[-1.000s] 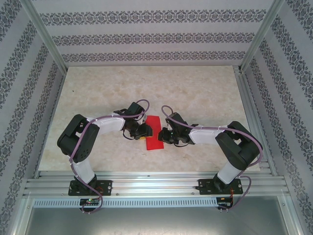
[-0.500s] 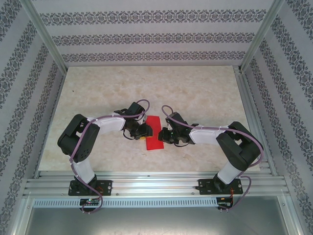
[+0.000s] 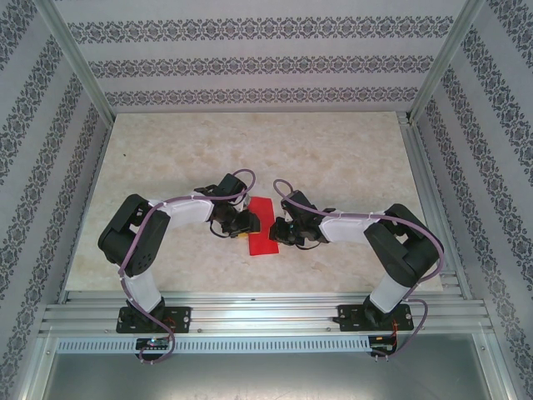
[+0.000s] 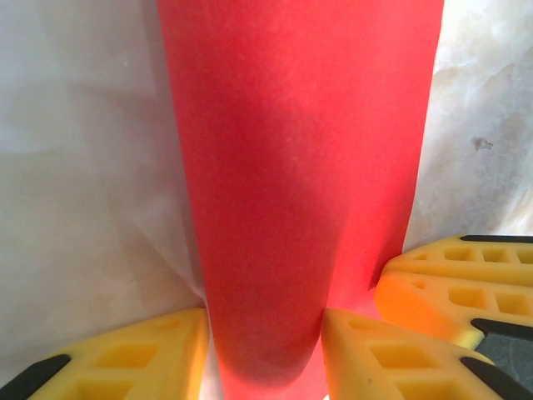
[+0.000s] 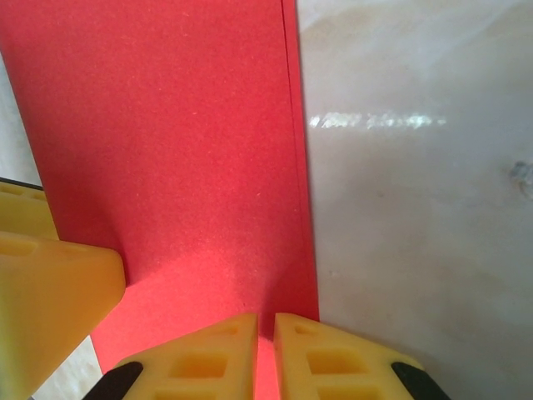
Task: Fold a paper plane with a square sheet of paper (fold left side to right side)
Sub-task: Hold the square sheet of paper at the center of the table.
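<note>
I work on a pale, marble-patterned worktop (image 3: 333, 150), cream with faint veins. Wallpapered walls (image 3: 250, 62) close its far, left and right edges, white with grey ornamental bands. Silver frame posts (image 3: 75, 58) rise at the far corners. Ribbed aluminium rails (image 3: 266, 312) run along the near edge, with a dull grey panel (image 3: 266, 375) below them. Soft glare (image 5: 375, 121) streaks the worktop.

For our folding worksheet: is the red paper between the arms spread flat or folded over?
Folded over: the square sheet of paper is a narrow strip, two layered edges along one side.
</note>
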### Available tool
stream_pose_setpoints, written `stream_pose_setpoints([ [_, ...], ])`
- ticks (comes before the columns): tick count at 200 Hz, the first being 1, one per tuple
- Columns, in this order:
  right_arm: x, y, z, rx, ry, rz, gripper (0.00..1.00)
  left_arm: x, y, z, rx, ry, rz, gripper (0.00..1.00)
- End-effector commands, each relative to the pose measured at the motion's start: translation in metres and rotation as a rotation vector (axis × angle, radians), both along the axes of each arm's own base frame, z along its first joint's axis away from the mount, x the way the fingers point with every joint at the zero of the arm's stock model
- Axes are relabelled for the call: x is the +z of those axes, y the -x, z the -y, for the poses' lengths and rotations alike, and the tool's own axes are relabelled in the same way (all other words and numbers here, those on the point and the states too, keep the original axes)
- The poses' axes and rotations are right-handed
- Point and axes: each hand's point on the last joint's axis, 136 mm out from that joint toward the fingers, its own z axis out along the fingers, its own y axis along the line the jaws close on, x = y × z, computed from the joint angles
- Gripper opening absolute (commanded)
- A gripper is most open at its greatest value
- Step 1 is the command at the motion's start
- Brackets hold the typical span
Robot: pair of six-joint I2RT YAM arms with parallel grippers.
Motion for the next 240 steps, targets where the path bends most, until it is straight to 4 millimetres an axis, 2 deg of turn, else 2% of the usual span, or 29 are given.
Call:
stream_pose_setpoints([
  [1, -0.019, 0.012, 0.010, 0.027, 0.085, -0.043, 0.15, 0.000, 0.001, 0.002, -0.039, -0.033, 0.022, 0.43],
  [22, -0.022, 0.016, 0.013, 0.029, 0.100, -0.056, 0.15, 0.014, -0.003, 0.001, -0.047, -0.035, 0.050, 0.47],
  [69, -0.029, 0.019, 0.016, 0.031, 0.120, -0.073, 0.15, 0.061, -0.024, -0.011, -0.025, -0.021, 0.143, 0.53],
  [87, -0.030, 0.019, 0.016, 0.032, 0.119, -0.075, 0.15, 0.074, -0.029, -0.006, -0.024, 0.028, 0.171, 0.47],
  [102, -0.032, 0.019, 0.016, 0.034, 0.122, -0.076, 0.14, 0.079, -0.030, 0.006, -0.036, 0.101, 0.170, 0.40],
  [123, -0.032, 0.019, 0.014, 0.035, 0.121, -0.078, 0.14, 0.074, -0.030, 0.021, -0.039, 0.193, 0.145, 0.31],
  [165, -0.033, 0.019, 0.015, 0.035, 0.130, -0.080, 0.14, 0.060, -0.031, 0.031, -0.049, 0.238, 0.123, 0.29],
  [240, -0.034, 0.021, 0.021, 0.030, 0.156, -0.086, 0.14, 0.013, -0.024, 0.012, -0.059, 0.106, 0.075, 0.26],
])
